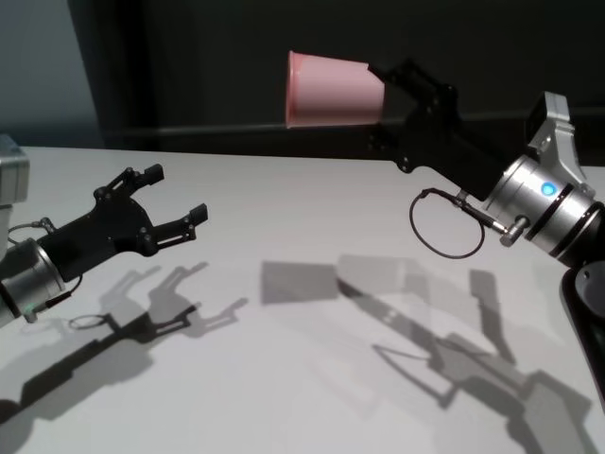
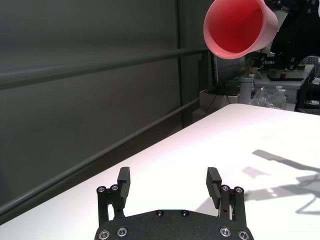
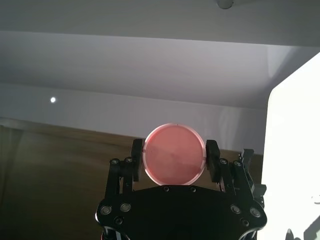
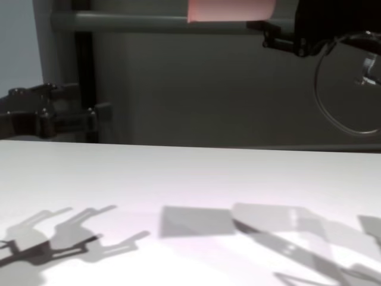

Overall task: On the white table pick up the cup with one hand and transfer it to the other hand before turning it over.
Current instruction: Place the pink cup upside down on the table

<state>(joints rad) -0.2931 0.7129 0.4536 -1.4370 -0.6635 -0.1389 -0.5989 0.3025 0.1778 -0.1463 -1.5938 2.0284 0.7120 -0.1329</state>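
Head view: my right gripper (image 1: 383, 90) pinches the cup (image 1: 333, 89) by its base, sideways, high above the white table (image 1: 302, 218); my left gripper (image 1: 175, 199) is spread, empty. Chest view: the cup (image 4: 231, 9) is cut off. Right wrist view: fingers (image 3: 213, 161) hide its sides.

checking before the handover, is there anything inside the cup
The left wrist view looks into the cup held sideways by the right gripper: the visible inside looks bare pink. Its very bottom is not visible.

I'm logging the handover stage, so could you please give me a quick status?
Right gripper shut on cup, held sideways above the white table. Left gripper open, empty, apart from it. Nothing between them.
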